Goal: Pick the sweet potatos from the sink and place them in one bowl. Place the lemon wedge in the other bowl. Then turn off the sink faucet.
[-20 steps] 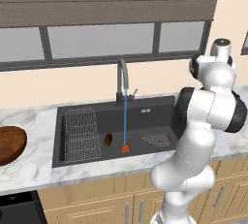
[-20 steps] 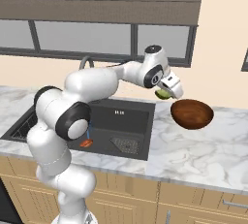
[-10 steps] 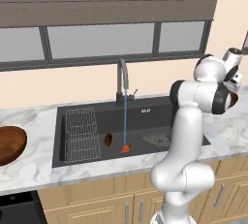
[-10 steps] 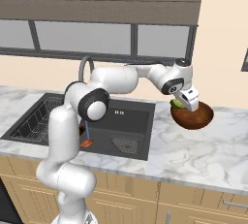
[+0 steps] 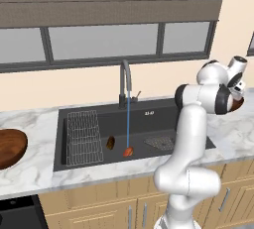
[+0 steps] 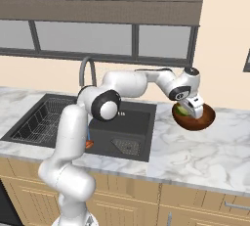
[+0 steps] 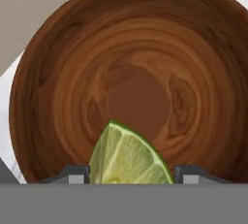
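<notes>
Lemon wedge [image 7: 130, 156] over the right bowl [image 7: 63, 82]!
Gripper [image 7: 131, 173] pinching it at six o'clock; both sweet potatos [image 5: 110, 142] remain in the sink [image 5: 163, 119], faucet [image 5: 125, 82] running.

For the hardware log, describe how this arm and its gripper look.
The arm is glossy white, built of rounded tubular links with dark grey, nearly black joint rings. No loose cables can be made out. The gripper has a white boxy body; its two small finger tips look dark grey and squared.
</notes>
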### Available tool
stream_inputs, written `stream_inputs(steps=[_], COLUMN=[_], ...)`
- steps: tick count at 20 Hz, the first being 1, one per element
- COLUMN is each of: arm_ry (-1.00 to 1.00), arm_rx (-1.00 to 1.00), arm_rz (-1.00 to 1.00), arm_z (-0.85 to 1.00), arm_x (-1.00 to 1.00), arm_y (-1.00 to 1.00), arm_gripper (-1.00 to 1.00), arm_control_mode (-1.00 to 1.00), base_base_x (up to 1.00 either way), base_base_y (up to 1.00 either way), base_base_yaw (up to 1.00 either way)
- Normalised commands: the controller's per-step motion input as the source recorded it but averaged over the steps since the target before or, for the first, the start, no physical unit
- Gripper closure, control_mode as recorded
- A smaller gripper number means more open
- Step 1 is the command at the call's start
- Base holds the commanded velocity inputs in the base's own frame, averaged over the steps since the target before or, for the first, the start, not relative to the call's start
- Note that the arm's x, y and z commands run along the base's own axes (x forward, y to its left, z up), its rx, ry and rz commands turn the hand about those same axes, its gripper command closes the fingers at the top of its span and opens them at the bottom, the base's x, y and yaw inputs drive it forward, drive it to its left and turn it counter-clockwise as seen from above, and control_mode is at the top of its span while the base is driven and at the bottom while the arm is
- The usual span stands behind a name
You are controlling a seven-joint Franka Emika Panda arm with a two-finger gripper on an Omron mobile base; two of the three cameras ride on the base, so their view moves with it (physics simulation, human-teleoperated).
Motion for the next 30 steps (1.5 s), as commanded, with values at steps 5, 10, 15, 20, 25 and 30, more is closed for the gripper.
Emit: stream_inputs(steps=[5, 10, 15, 20, 25, 30], arm_ry=[0.01, 0.00, 0.00, 0.00, 0.00, -0.06], arm_rx=[0.00, 0.00, 0.02, 0.06, 0.02, 0.00], arm_rz=[0.02, 0.03, 0.06, 0.06, 0.01, 0.00], arm_z=[-0.39, -0.16, -0.27, -0.09, 0.06, 0.23], arm_x=[0.31, 0.34, 0.29, 0.29, 0.06, -0.29], arm_y=[0.00, -0.04, -0.16, -0.26, -0.03, 0.00], arm_gripper=[1.00, 1.00, 1.00, -1.00, -1.00, -1.00], arm_control_mode=[-1.00, -1.00, -1.00, -1.00, -1.00, -1.00], base_base_x=[0.00, 0.00, 0.00, 0.00, 0.00, 0.00], base_base_y=[0.00, 0.00, 0.00, 0.00, 0.00, 0.00], base_base_yaw=[0.00, 0.00, 0.00, 0.00, 0.00, 0.00])
